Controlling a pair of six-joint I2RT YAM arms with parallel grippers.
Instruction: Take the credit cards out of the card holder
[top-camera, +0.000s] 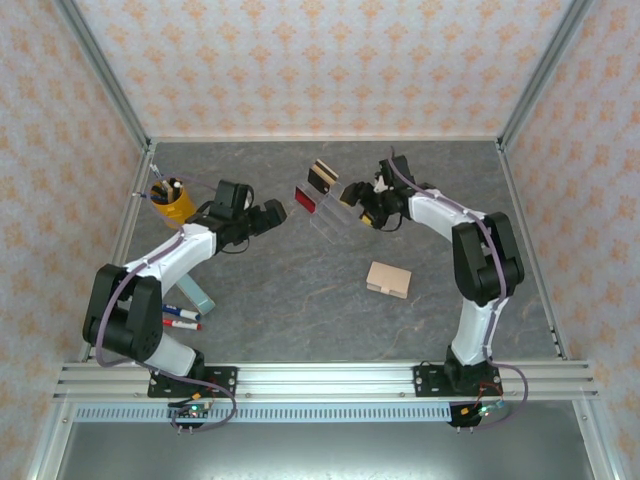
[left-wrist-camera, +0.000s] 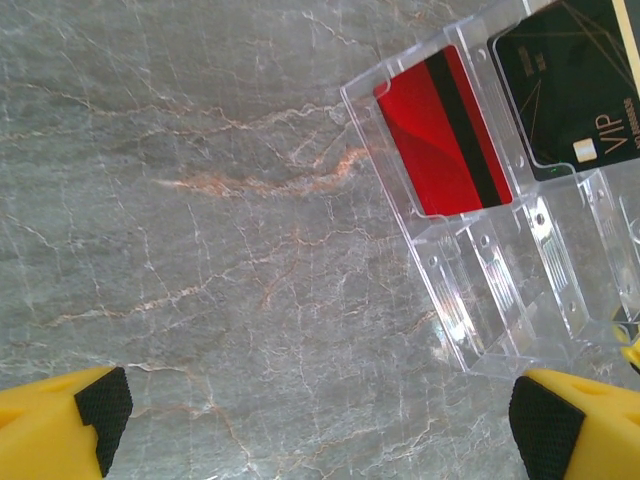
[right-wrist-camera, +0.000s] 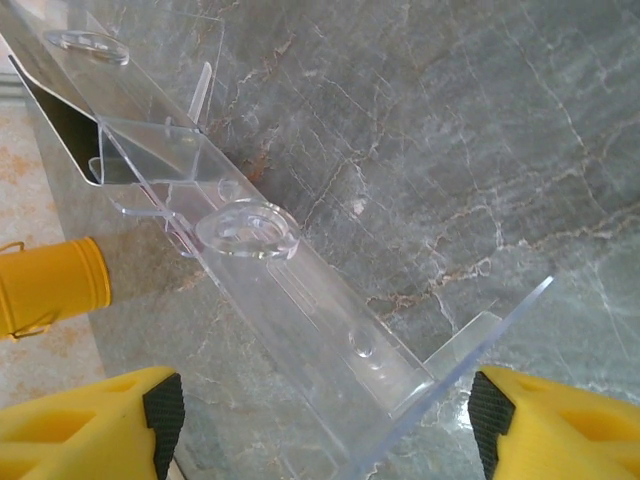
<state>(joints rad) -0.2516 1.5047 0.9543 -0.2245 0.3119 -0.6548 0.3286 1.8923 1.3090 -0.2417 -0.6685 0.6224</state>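
Grey, veined stone-look table (top-camera: 300, 310) under patterned walls carries a clear acrylic stand (left-wrist-camera: 500, 290), hard and glossy, with the credit cards upright in its slots: a red card (left-wrist-camera: 445, 135), a dark card (left-wrist-camera: 575, 85) and a tan black-banded card (top-camera: 322, 177). The card holder (top-camera: 388, 279), soft tan leather, lies folded well apart. The left gripper (left-wrist-camera: 322, 412) and right gripper (right-wrist-camera: 327, 410) are both spread wide, holding nothing. The cards look to be out, so each arm should back away straight and avoid nudging the light stand.

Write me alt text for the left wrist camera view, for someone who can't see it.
A red card with a black stripe and a black card marked VIP sit in a clear acrylic stand at the upper right of a grey marbled table. The left gripper is open, its yellow fingers at the bottom corners.
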